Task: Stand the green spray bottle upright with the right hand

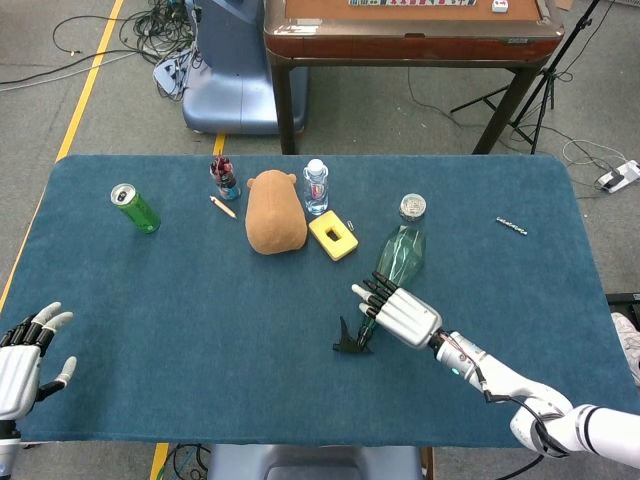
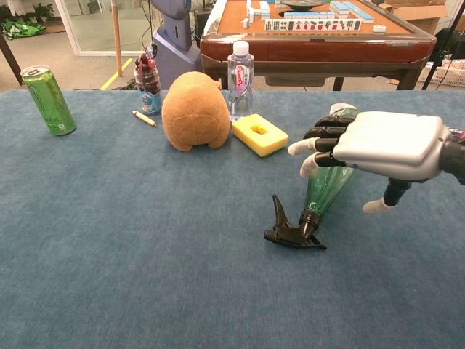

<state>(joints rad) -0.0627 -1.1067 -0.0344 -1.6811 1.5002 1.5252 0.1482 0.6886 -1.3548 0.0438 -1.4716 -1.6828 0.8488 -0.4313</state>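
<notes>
the green spray bottle lies on the blue table, off to the right of the brown plush toy and nearer the table's front edge, with its black trigger head down on the cloth at the near end and its base toward a small round tin. the right hand sits over the bottle's middle, palm down, fingers stretched out and apart above the green body; from here i cannot tell whether they touch it, and nothing is gripped. the left hand hangs at the table's near corner, well away from the plush toy, fingers spread and holding nothing. just right of the plush toy stand a clear water bottle and a yellow block. left of it are a pencil, a small jar, and farther left 1 green can.
</notes>
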